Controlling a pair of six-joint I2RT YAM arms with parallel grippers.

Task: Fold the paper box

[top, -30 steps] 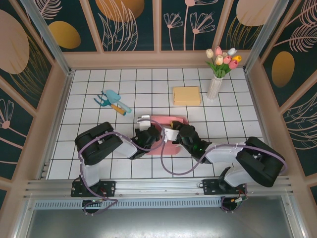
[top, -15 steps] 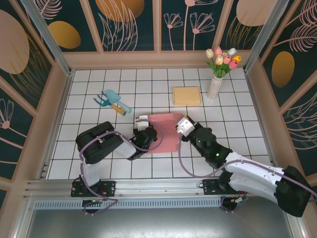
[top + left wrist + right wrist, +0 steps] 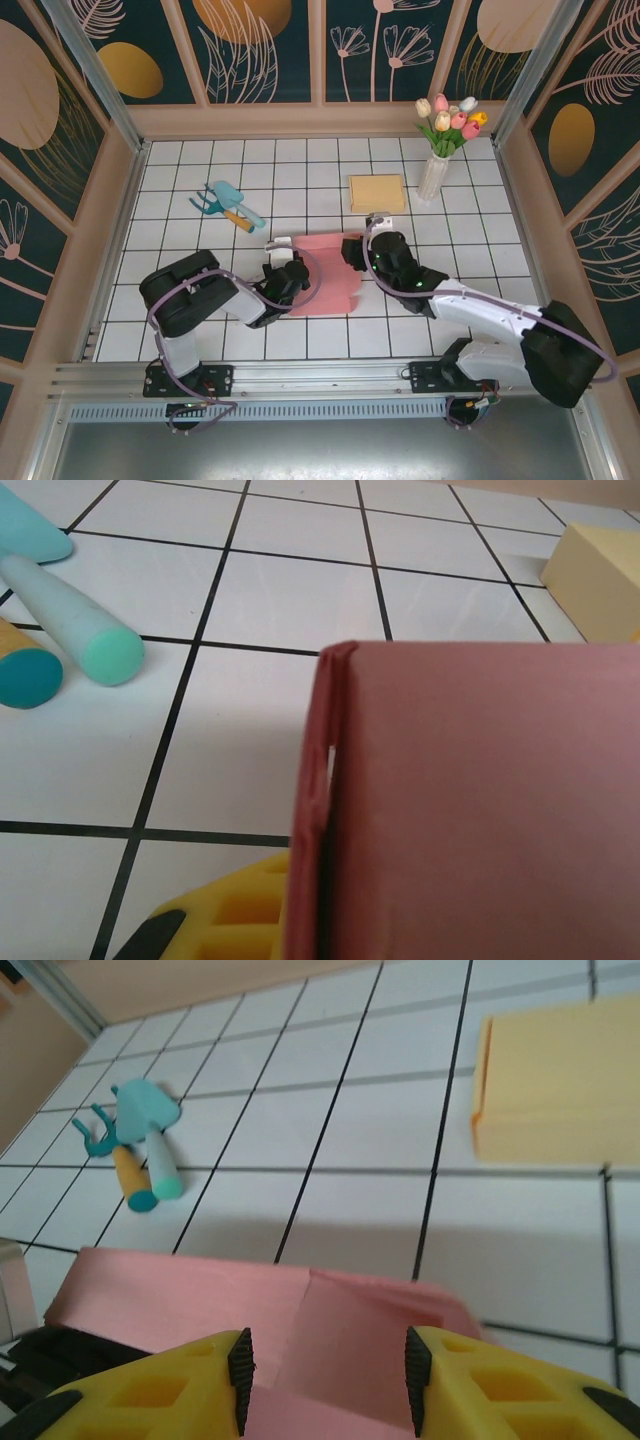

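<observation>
The pink paper box (image 3: 325, 275) lies part-folded at the middle of the desk (image 3: 215, 328); it looks light, thin and easily creased. The left fingers (image 3: 230, 920) pinch its left wall. The right fingers (image 3: 190, 1395) stand apart astride the far flap, best taken near a crease.

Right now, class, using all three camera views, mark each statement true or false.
The flat yellow rectangular block lies beside the clear vase of tulips. True.
The teal plastic garden tools rest on the pink paper box. False: they lie apart, on the white tiles.
The right gripper has its fingers apart over the box. True.
The vase has tipped over. False: upright.
The left gripper hangs clear of the box. False: it grips its left edge.
</observation>
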